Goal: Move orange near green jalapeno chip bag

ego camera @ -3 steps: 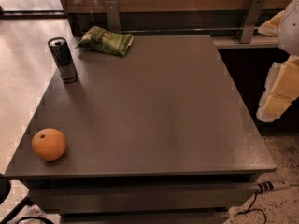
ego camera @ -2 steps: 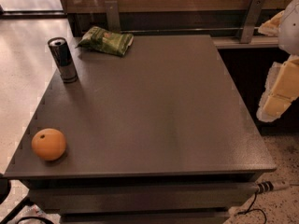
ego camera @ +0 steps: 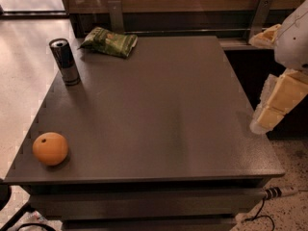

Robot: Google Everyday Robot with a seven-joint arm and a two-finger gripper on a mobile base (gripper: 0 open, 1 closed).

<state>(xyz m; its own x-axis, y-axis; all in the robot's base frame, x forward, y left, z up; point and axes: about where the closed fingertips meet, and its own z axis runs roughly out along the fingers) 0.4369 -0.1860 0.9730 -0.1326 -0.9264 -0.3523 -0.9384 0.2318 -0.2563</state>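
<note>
As far as the camera view shows, only the gripper has moved since a second ago. The orange (ego camera: 50, 148) sits at the near left corner of the table (ego camera: 168, 109), well apart from the green jalapeno chip bag (ego camera: 109, 41), which lies at the far left edge. The gripper (ego camera: 276, 102) hangs off the right side of the table, far from the orange. It is open. So the job has likely not begun yet. Count: one orange, one chip bag, one dark can (ego camera: 64, 61) standing near the bag, one gripper.
</note>
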